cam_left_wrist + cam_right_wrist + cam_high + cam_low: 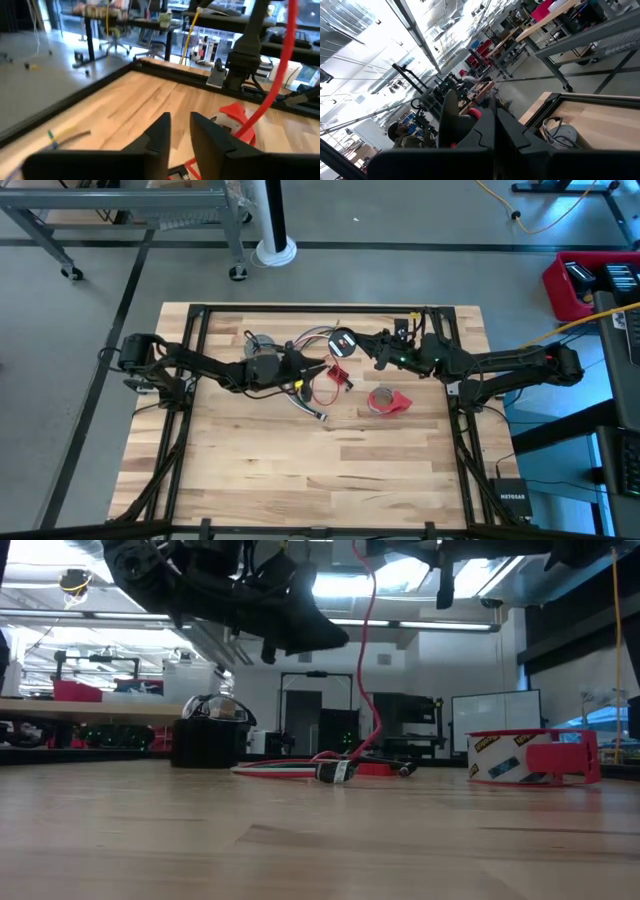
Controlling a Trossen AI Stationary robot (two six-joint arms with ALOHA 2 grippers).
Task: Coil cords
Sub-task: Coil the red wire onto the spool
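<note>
Both arms are dark, near black, built of jointed segments with black cables trailing from their bases. The right arm (500, 365) shows small green lights; the left fingers (159, 134) are flat, black, wedge-shaped.

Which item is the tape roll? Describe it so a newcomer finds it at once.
Start at the wooden table and look right of its middle, below the right end effector. The tape roll lies there, apart from the tangle of cords on its left. It alone is a round hoop in a red holder, with printed tape, not thin wire.
</note>
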